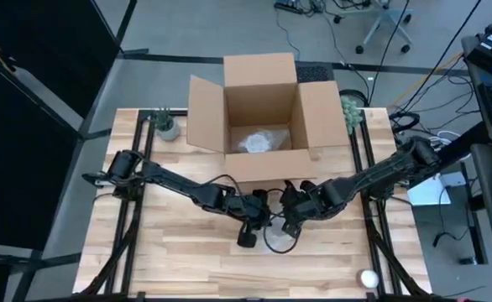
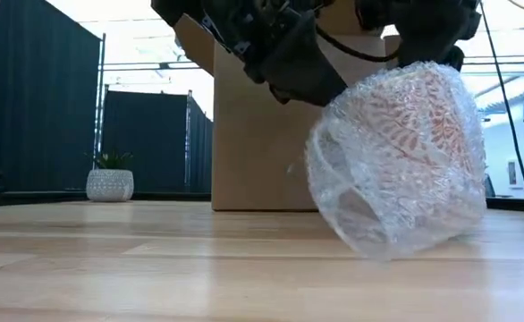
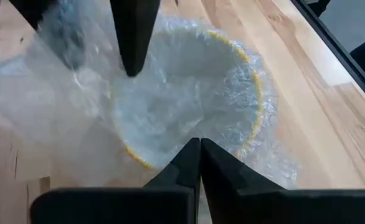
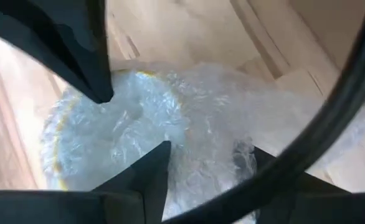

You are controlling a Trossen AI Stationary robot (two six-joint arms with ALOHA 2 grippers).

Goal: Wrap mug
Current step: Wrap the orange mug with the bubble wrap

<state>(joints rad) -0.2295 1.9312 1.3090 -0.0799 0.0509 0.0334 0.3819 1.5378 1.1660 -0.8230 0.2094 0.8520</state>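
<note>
The left end effector (image 1: 259, 225) is at the middle of the surface (image 1: 187, 260), just in front of the cardboard box (image 1: 263, 105). In the left wrist view its two fingers (image 3: 192, 162) are pressed together, clenched on the edge of the bubble wrap (image 3: 64, 93) at the rim of the mug (image 3: 189, 106). The right end effector (image 1: 290, 220) is directly beside it, touching the same bundle. Its fingers (image 4: 148, 171) are spread apart, with wrapped material lying between them; whether they grip it cannot be told.

The mug, covered in bubble wrap, is tilted with its opening facing up, its lower edge on the surface. A red pattern shows through the wrap.

A small potted plant (image 1: 167, 126) stands at the far left corner. A white ball (image 1: 369, 278) lies near the front right edge.
</note>
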